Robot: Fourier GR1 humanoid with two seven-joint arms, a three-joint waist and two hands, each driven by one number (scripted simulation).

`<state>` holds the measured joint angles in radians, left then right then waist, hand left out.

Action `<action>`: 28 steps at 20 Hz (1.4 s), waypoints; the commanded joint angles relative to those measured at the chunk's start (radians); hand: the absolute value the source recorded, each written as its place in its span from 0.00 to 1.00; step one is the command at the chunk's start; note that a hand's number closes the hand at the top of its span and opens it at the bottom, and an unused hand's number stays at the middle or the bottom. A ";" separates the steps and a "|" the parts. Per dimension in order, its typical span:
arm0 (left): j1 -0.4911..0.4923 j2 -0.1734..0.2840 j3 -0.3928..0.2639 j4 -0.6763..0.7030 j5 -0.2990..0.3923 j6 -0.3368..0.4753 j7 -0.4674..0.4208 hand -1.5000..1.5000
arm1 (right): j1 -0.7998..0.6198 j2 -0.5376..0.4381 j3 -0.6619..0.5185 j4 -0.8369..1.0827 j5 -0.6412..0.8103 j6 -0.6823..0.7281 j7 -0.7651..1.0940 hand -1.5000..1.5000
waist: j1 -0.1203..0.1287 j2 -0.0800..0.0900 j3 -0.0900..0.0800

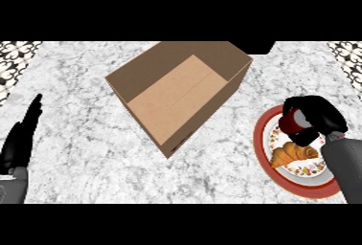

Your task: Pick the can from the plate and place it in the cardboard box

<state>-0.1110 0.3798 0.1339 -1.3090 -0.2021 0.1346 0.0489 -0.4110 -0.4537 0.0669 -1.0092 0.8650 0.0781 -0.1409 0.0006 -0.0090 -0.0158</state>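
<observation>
The right black hand (315,115) is curled around the red cylindrical can (290,123), which sits over the upper part of the round red-rimmed, flower-patterned plate (263,139) near the marbled grey-white surface's (84,110) right edge; no writing or label can be read on the can. A golden croissant (293,154) lies on the plate just below the can. The open brown cardboard box (180,93) stands apart near the surface's far middle, and the left black hand (20,139) rests at the left edge with fingers straight.

kitchen | marble counter (78,143) | croissant (293,154) on plate (263,143)
</observation>
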 commanded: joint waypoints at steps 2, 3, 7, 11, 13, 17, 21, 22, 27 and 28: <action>0.018 -0.002 0.008 -0.043 0.003 -0.009 0.024 0.50 | 0.046 0.048 0.032 -0.171 0.094 -0.100 0.152 1.00 | -0.005 0.004 0.015; 0.011 0.006 0.015 -0.023 0.009 -0.020 0.010 0.50 | 0.052 0.047 0.034 -0.268 0.086 -0.061 0.191 1.00 | -0.012 0.003 0.015; -0.001 -0.005 0.011 -0.013 -0.007 -0.015 0.013 0.50 | 0.017 0.017 -0.036 -0.344 0.050 -0.073 0.160 1.00 | -0.008 0.006 0.015; -0.039 0.001 0.015 -0.001 -0.021 -0.008 0.054 0.50 | 0.044 0.058 0.004 -0.499 0.048 -0.126 0.109 1.00 | -0.013 0.006 0.016; 0.039 -0.037 -0.016 -0.055 -0.041 0.006 0.024 0.50 | 0.015 0.038 -0.021 -0.511 0.026 -0.089 0.090 1.00 | -0.001 0.007 0.016; -0.003 -0.031 0.002 -0.027 -0.026 -0.012 0.019 0.50 | -0.118 0.094 0.010 -0.601 -0.021 0.074 0.212 1.00 | 0.003 0.007 0.015; 0.034 0.001 0.038 -0.048 0.001 -0.046 0.005 0.50 | -0.178 0.219 0.034 -0.523 -0.047 0.061 0.257 1.00 | 0.014 0.008 0.015; -0.008 0.017 0.044 -0.009 -0.015 -0.043 0.004 0.50 | -0.236 0.235 0.013 -0.454 -0.064 0.052 0.243 1.00 | 0.014 0.011 0.015; -0.041 -0.035 0.020 0.009 -0.040 -0.009 0.030 0.50 | -0.334 0.397 0.061 -0.380 -0.016 -0.008 0.367 1.00 | 0.009 0.011 0.015; 0.003 -0.002 0.039 -0.023 -0.009 -0.060 -0.003 0.50 | -0.430 0.381 0.004 -0.309 -0.038 0.003 0.368 1.00 | 0.017 0.011 0.015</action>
<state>-0.1238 0.3689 0.1616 -1.3300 -0.2209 0.0970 0.0685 -0.7205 -0.1463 0.0894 -1.4112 0.8291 0.1019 0.1754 0.0134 0.0012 -0.0004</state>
